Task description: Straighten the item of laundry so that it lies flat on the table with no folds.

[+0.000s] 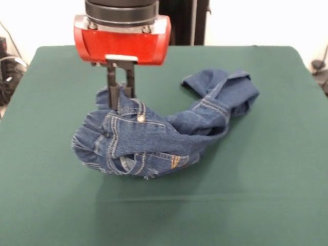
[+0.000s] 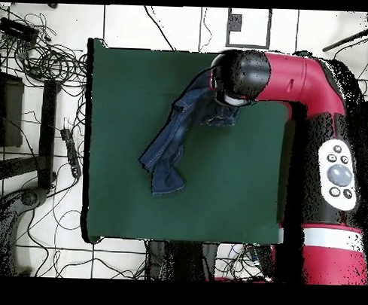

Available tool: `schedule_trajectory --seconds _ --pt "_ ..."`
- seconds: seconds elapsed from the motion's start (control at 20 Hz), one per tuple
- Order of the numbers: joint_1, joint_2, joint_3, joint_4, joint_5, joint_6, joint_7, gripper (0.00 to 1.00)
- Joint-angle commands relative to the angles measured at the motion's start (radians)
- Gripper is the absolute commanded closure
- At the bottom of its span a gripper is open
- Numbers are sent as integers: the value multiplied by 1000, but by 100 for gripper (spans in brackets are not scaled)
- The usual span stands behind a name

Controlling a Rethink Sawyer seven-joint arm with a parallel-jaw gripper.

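The blue denim jeans [image 1: 154, 133] lie crumpled on the green table [image 1: 256, 195]. The waistband end with its brass button [image 1: 140, 118] is bunched up at the left, and the legs trail off folded to the right. My gripper [image 1: 121, 94] hangs from the red arm head and its dark fingers [image 1: 111, 84] are shut on the waistband edge, holding it slightly raised. In the overhead view the jeans [image 2: 172, 147] stretch diagonally, and the arm's head [image 2: 242, 76] covers the gripper and the jeans' upper end.
The red arm [image 2: 330, 148] runs along the table's right side in the overhead view. Cables and gear [image 2: 40, 55] lie on the floor left of the table. Bare green felt [image 2: 231, 190] surrounds the jeans.
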Motion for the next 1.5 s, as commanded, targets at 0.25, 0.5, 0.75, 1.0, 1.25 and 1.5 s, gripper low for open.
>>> schedule_trajectory --seconds 0.25,0.5,0.75,1.0,1.25,1.5 --pt "1 -39 107 84 -25 98 -387 100" --pt "-9 -43 108 83 -16 102 -414 100" --pt "-34 -47 118 95 -16 96 -454 100" --pt "-55 -55 135 107 -5 112 -462 100" --pt "-73 -103 150 198 37 33 -366 100" --pt "-95 -129 171 212 47 61 -392 100"
